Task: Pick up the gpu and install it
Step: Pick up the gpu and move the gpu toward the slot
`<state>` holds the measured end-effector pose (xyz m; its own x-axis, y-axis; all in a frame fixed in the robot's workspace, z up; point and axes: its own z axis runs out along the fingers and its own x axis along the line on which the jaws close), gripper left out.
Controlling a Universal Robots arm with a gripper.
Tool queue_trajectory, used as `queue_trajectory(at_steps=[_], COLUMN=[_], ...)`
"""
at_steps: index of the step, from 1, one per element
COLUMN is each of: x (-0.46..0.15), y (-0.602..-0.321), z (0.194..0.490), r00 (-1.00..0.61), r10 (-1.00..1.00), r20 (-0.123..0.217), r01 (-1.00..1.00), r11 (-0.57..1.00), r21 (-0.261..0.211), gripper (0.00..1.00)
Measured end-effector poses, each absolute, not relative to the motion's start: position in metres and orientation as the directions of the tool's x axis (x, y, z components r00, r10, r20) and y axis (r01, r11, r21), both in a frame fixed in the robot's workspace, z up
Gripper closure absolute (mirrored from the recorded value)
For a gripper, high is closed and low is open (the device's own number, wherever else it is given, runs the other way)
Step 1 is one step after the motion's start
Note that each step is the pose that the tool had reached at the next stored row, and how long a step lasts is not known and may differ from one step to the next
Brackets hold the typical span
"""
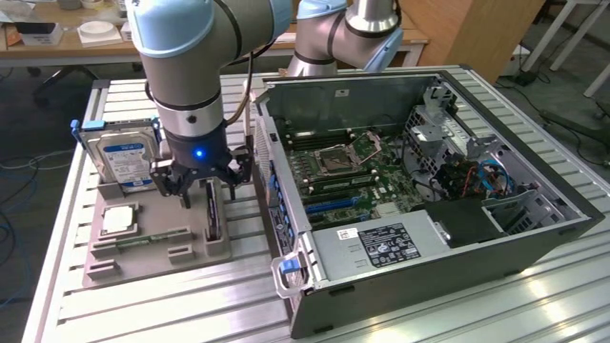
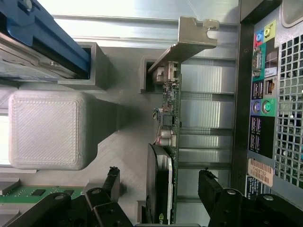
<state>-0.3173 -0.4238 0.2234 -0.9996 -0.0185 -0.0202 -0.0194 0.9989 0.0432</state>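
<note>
So the grey tray (image 1: pixel 105 268) on the worktop (image 1: pixel 191 314) has a hard drive (image 1: pixel 124 161) standing upright, a cpu (image 1: pixel 119 220) lying flat, a memory stick (image 1: pixel 143 241) standing on edge, and the gpu (image 1: pixel 213 211) (image 2: pixel 168 118) on edge in its slot. The open case (image 1: pixel 419 286) sits just beside it, on the exterior view's right. The claw (image 1: pixel 205 191) (image 2: pixel 159 174) is spread wide, straddling the gpu, with a finger either side and gaps between.

Ribbed aluminium table (image 1: pixel 533 300); wooden desk (image 1: pixel 96 50) behind; wooden cabinet (image 1: pixel 467 32) beside it; dark floor (image 1: pixel 24 114) strewn with cables (image 1: pixel 14 168)
</note>
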Motion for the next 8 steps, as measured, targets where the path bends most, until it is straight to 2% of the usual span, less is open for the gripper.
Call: queue_trajectory(at_steps=[3, 5, 7, 8], x=[-0.3173, -0.3173, -0.3173, -0.3173], y=[-0.4238, -0.4238, -0.4238, -0.4237], z=[0.2234, 0.2234, 0.2234, 0.2234], r00=[-1.000, -1.000, -1.000, -1.000], r10=[-0.019, -0.019, -0.019, -0.019], r20=[-0.020, -0.020, -0.020, -0.020], r01=[-0.019, -0.019, -0.019, -0.019], r11=[0.999, 0.999, 0.999, 0.999], r21=[0.043, 0.043, 0.043, 0.043], gripper=[0.25, 0.38, 0.38, 0.44])
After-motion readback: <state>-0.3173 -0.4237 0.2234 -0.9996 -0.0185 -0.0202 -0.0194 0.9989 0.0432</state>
